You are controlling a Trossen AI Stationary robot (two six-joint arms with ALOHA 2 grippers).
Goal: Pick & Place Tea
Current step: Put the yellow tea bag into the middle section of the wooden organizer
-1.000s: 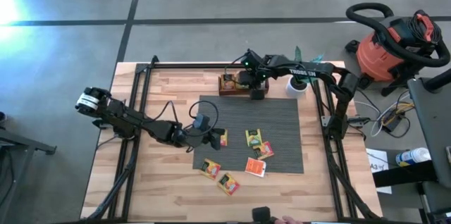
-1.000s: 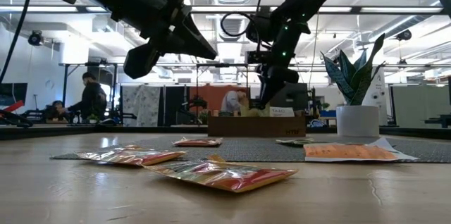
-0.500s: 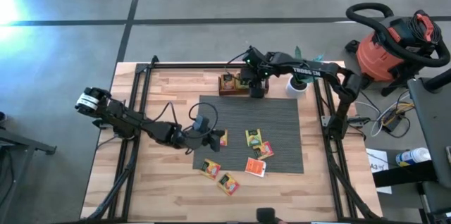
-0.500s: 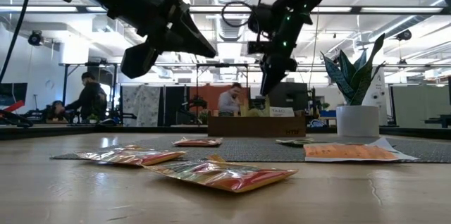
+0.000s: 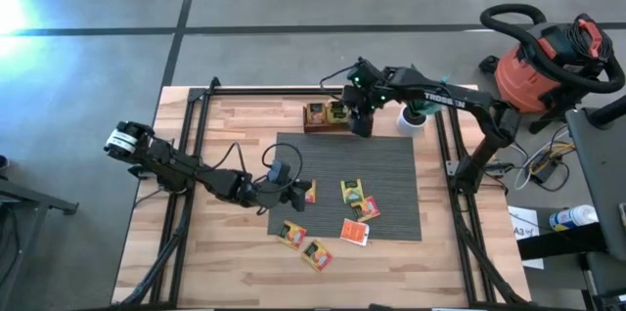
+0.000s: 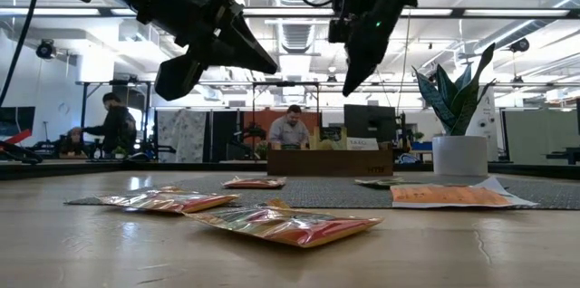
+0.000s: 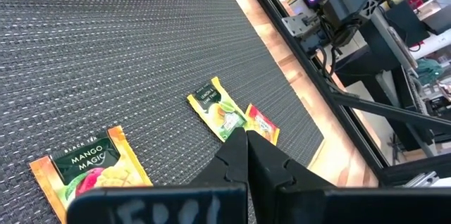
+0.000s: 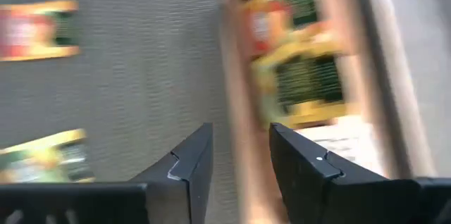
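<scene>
Six flat tea sachets (image 5: 354, 232), orange, yellow, green, lie scattered toward 6 o'clock; more stand packed at 12 o'clock.

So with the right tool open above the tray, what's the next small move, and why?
Probably swing the right tool back over the mat toward a loose tea sachet: it hangs open and empty beside the tray, and sachets lie unplaced.

Left arm: reaches from the table's left edge toward its middle; left gripper (image 5: 296, 194) raised above the surface, fingers (image 7: 243, 164) pressed together, empty.
Right arm: stretches along the far edge; right gripper (image 5: 360, 127) raised, fingers (image 8: 192, 164) parted, empty.
</scene>
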